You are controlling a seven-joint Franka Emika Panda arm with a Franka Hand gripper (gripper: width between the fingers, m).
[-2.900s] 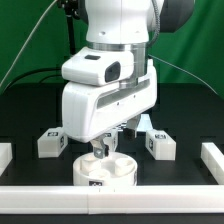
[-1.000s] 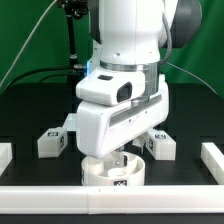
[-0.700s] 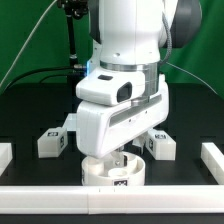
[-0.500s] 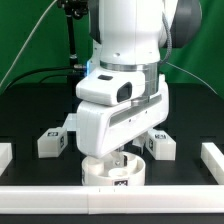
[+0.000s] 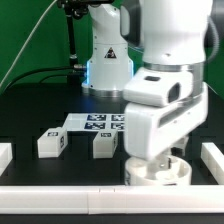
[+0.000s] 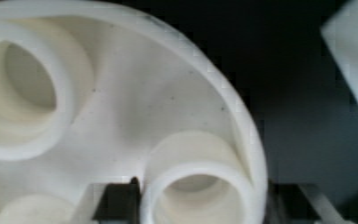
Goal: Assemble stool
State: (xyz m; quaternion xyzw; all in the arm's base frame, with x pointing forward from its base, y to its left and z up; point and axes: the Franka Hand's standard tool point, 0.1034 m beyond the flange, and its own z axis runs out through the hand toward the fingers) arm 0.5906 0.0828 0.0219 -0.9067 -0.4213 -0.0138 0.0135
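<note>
Risk, as I judge it: the seat (image 5: 158,172), pinched at its rim by the closed gripper (image 5: 165,157), could twist in that narrow hold or bump the border block (image 5: 212,157) near it, since it sits directly under the fingers at the exterior view's near right, close in front of the nearest leg (image 5: 103,145).

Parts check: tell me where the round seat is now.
The round seat lies at the exterior view's right front, under the end effector, close to the border block.
</note>
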